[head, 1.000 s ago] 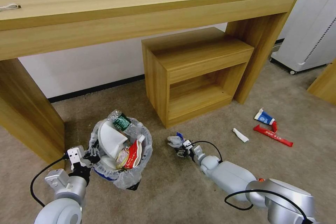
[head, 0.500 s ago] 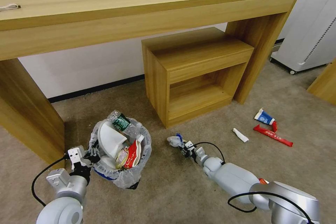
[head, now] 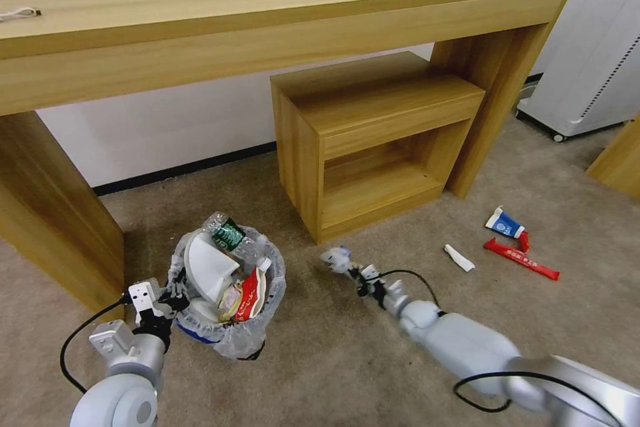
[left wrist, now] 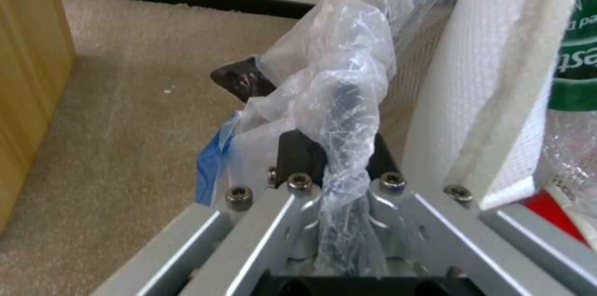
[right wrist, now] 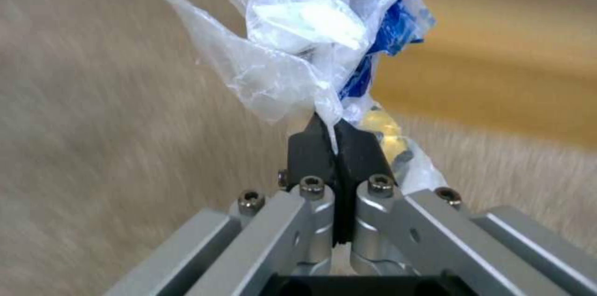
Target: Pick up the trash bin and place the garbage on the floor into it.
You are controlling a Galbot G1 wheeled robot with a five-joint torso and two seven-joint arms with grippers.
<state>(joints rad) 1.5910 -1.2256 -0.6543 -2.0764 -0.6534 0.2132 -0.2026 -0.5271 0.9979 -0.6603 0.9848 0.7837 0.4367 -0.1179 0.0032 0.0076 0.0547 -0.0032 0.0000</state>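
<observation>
The trash bin (head: 230, 330), black with a crinkled whitish liner, is on the beige floor (head: 333, 360) at the lower left. My left gripper (head: 175, 290) is shut on its left rim, with the liner (left wrist: 339, 77) pinched between the jaws of the left gripper (left wrist: 336, 147). Inside are a white slipper (left wrist: 491, 77), a green-labelled bottle (head: 230, 235) and a red paper bowl (head: 250, 293). To the bin's right, my right gripper (head: 357, 273) is shut on a crumpled clear and blue wrapper (right wrist: 305, 39), held just above the carpet.
A white wrapper roll (head: 459, 257), a red bar wrapper (head: 521, 258) and a blue-white carton (head: 505, 223) lie on the carpet at the right. A long wooden table (head: 267, 20) and a small wooden shelf unit (head: 373, 140) stand behind. A white wheeled cabinet (head: 593, 67) is far right.
My right gripper has risen a little and shifted away from me with the crumpled wrapper in it. The left gripper keeps its hold on the bin rim.
</observation>
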